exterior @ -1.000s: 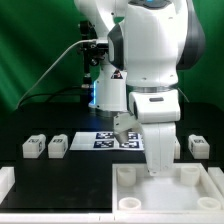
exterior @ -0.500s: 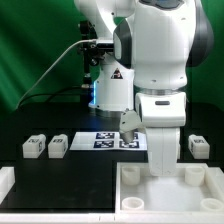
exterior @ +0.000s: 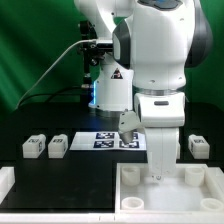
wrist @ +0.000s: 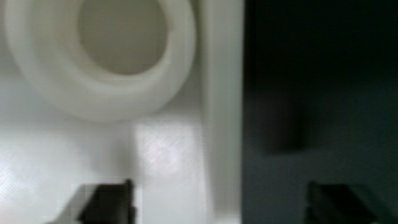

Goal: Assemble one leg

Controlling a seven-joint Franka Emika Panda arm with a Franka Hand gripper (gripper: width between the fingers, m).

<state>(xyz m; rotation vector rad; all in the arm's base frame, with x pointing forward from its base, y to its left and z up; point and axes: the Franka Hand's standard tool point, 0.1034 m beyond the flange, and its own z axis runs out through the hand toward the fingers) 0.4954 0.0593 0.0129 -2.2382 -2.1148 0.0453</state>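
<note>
Three legs, small white tagged blocks, lie on the black table in the exterior view: two at its left point(exterior: 32, 147) point(exterior: 58, 145) and one at its right point(exterior: 198, 146). The large white panel point(exterior: 205, 185) with corner sockets lies at the front right. My gripper point(exterior: 158, 177) is down at the panel's back edge. In the wrist view my gripper point(wrist: 222, 205) is open, its dark fingertips point(wrist: 107, 202) wide apart astride the panel's edge point(wrist: 169, 160), with a round socket point(wrist: 98, 45) just ahead. I see no leg between the fingers.
The marker board point(exterior: 108, 140) lies flat behind the panel, partly hidden by the arm. A white block point(exterior: 5, 180) stands at the front left corner. The arm's base and cables fill the back middle before a green curtain.
The arm has shifted a little toward the exterior view's right and stayed at the panel's back edge. In the last half second it has hardly moved. The legs have not moved.
</note>
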